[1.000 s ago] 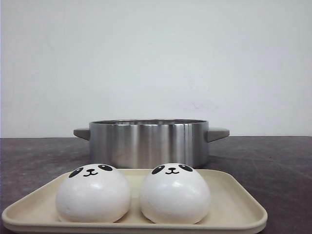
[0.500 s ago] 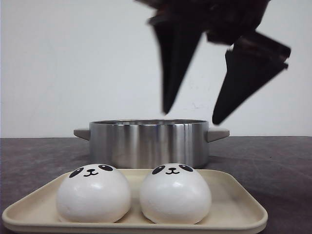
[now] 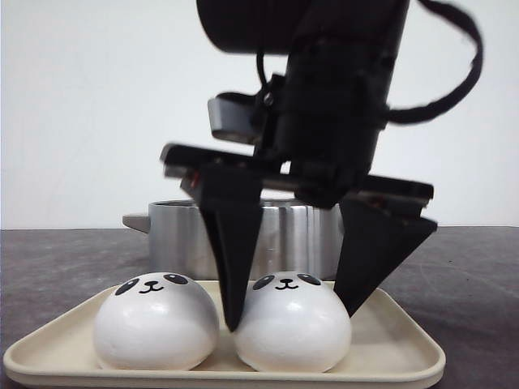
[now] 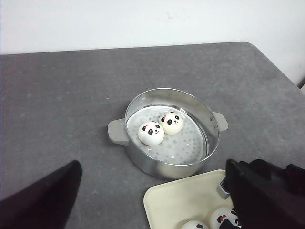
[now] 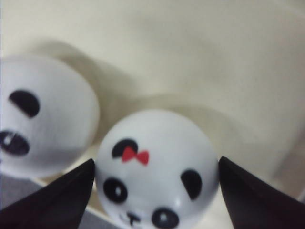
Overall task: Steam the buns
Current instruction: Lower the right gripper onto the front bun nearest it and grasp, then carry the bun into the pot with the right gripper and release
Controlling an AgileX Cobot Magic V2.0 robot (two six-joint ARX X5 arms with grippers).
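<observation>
Right arm: reaches down from above, wrist near vertical, cable looped at its side.
Right gripper: jaws spread wide, fingertips low, one on each side of a bun, no clear contact.
Left gripper: raised high, fingers parted, nothing between them.

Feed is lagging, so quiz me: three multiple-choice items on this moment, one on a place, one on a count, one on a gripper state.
1. Where is the bun with the red bow?
A. In the pot
B. On the tray, between the right gripper's fingers
C. On the bare table

2. How many buns lie in the pot?
A. None
B. Two
C. Four

3. How do the right gripper's fingers stand?
A. Open, one on each side of a bun
C. Shut on the pot handle
B. Shut on nothing

Answers:
1 B: the bow bun sits on the tray, inside the right gripper.
2 B: two buns rest in the pot.
3 A: its fingers flank the bun.
</observation>
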